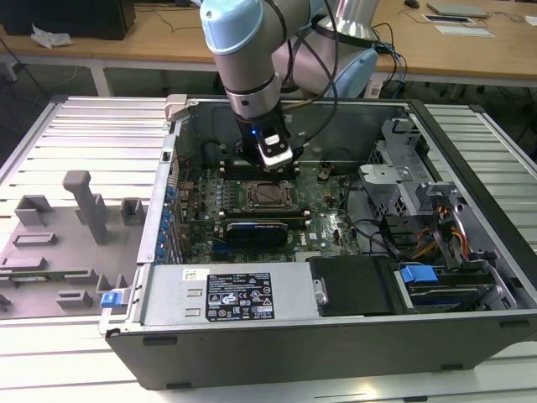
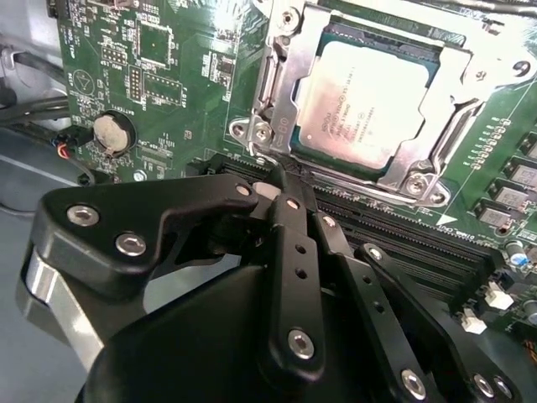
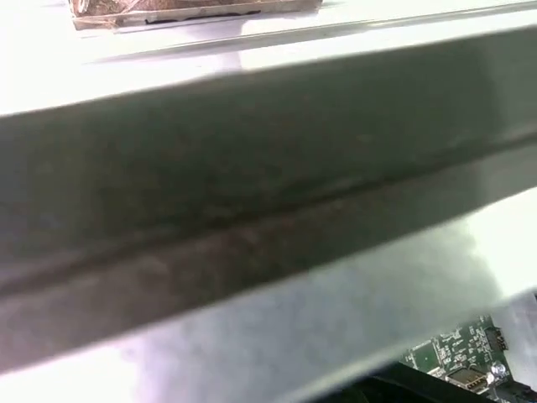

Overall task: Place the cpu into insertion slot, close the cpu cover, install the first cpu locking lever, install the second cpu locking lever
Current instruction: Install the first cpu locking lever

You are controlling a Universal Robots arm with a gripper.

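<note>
The cpu (image 2: 365,92), pale and silvery, lies flat in the insertion slot (image 1: 267,195) on the green motherboard. Over it the cpu cover (image 2: 312,50) is folded down, its grey frame around the chip's edges. A thin locking lever (image 2: 262,80) runs along one side of the socket, with a hooked end near the corner. My gripper (image 2: 281,186) is shut, its black fingers pressed together with nothing visibly between them, the tips just off that socket corner. In the exterior view the gripper (image 1: 277,166) hangs inside the case at the socket's far edge.
Long black memory slots (image 2: 394,243) run beside the socket, right under my fingers. A coin battery (image 2: 113,132) sits on the board. A black card (image 1: 260,228), a drive cage (image 1: 403,168) and the case wall (image 3: 252,210) hem in the space. Grey fixtures (image 1: 84,201) stand outside.
</note>
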